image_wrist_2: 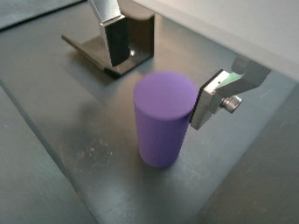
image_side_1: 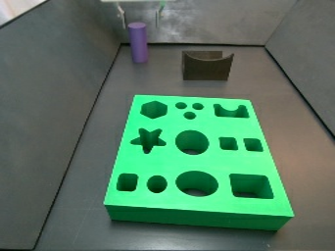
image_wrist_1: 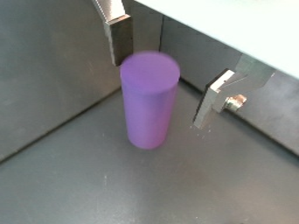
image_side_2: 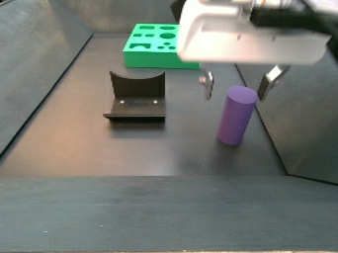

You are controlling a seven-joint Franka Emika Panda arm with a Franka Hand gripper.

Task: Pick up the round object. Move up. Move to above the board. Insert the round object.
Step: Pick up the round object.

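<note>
1. Gripper (image_side_2: 238, 83) hangs low over the dark floor (image_side_2: 145, 148) near a back corner of the workspace, fingers pointing down on either side of the round object (image_side_2: 236, 116).
2. Jaws wide apart; nothing clamped. In both wrist views there is clear space between only one finger and the peg, but no grip.
3. The round object (image_wrist_1: 149, 100) is a purple cylinder, standing upright on the floor, between the two fingers (image_wrist_1: 118, 37) in a wrist view.
4. In a wrist view (image_wrist_2: 163, 118) the peg top is flat and matte; one silver finger plate (image_wrist_2: 216, 96) sits just beside its upper edge, apart from it.
5. In a side view the peg (image_side_1: 136, 38) stands at the far end of the floor, close to the back wall, with the gripper (image_side_1: 136, 14) directly above it, partly cut off by the frame edge.
6. The board (image_side_1: 195, 159) is bright green, lies flat, well apart from the peg; cut-outs visible: hexagon, star, circles, squares, ovals.
7. In a side view the board (image_side_2: 160, 44) shows at the far end, behind the fixture.
8. Fixture (image_side_2: 136, 97), dark with a base plate, stands on the floor between peg and board, beside the peg, not touching it. Also seen in a side view (image_side_1: 206, 64) and a wrist view (image_wrist_2: 114, 45).
</note>
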